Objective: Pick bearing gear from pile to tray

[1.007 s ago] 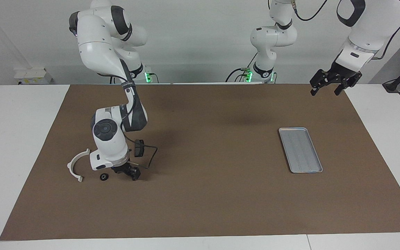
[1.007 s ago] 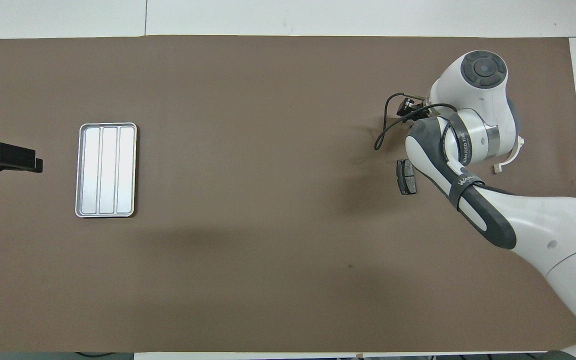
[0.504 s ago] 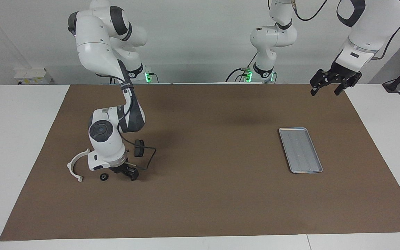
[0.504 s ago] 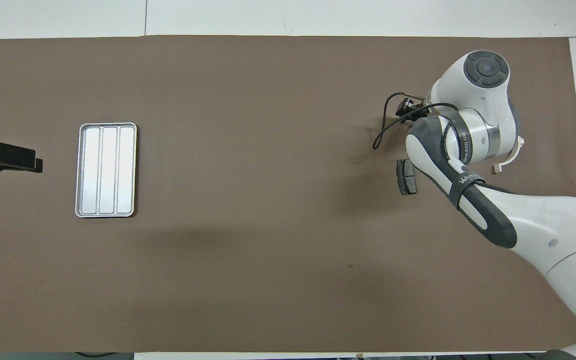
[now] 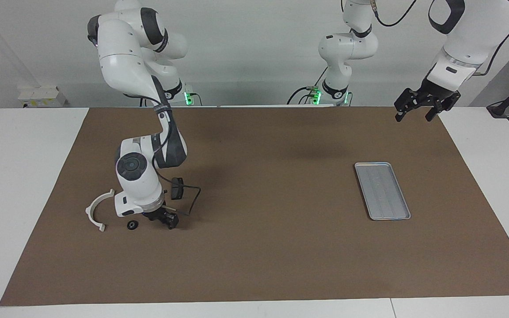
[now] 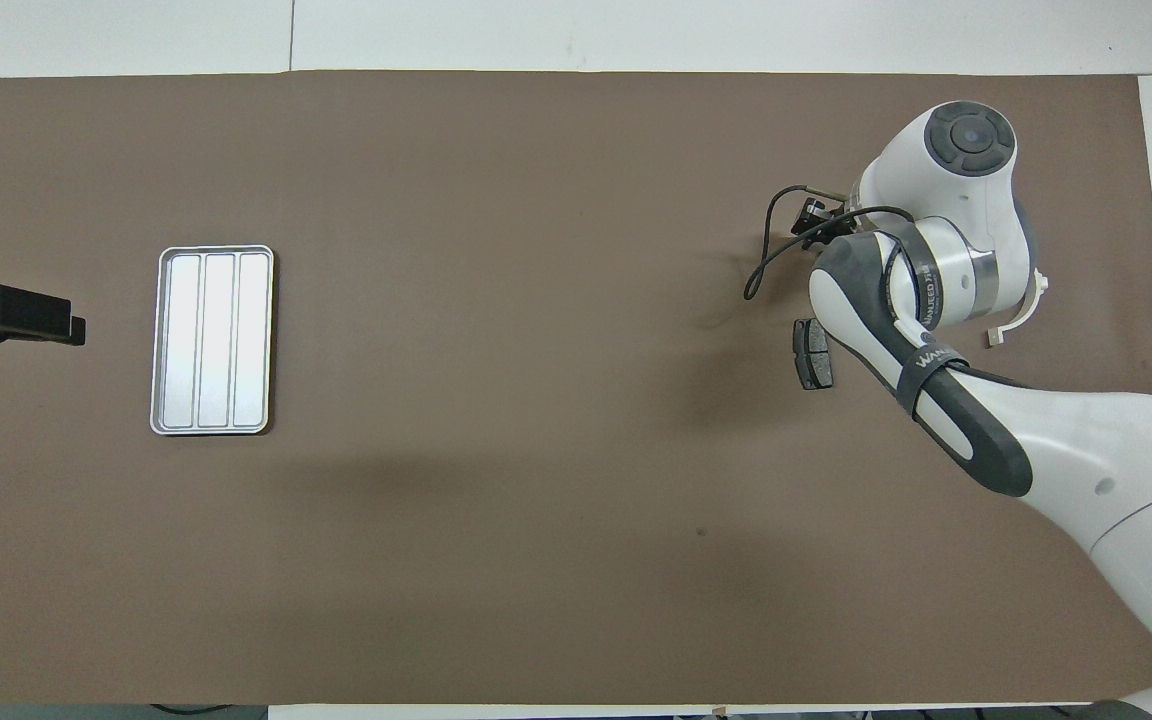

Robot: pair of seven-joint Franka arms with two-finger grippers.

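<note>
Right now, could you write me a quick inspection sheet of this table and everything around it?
Surface: brown mat on a white table.
Job's things: silver tray empty; small black round piece, white curved piece and dark pad lie toward the right arm's end.
Clutter: nothing seen.
Grippers: right gripper low over the mat beside the round piece; left gripper open, waiting raised near the mat's edge.
Cables: black cable loops from the right wrist.
Surroundings: white wall, green base lights.

White table (image 5: 24,185) under brown mat (image 5: 263,247) bearing tray (image 5: 382,191), pile (image 5: 100,211).
</note>
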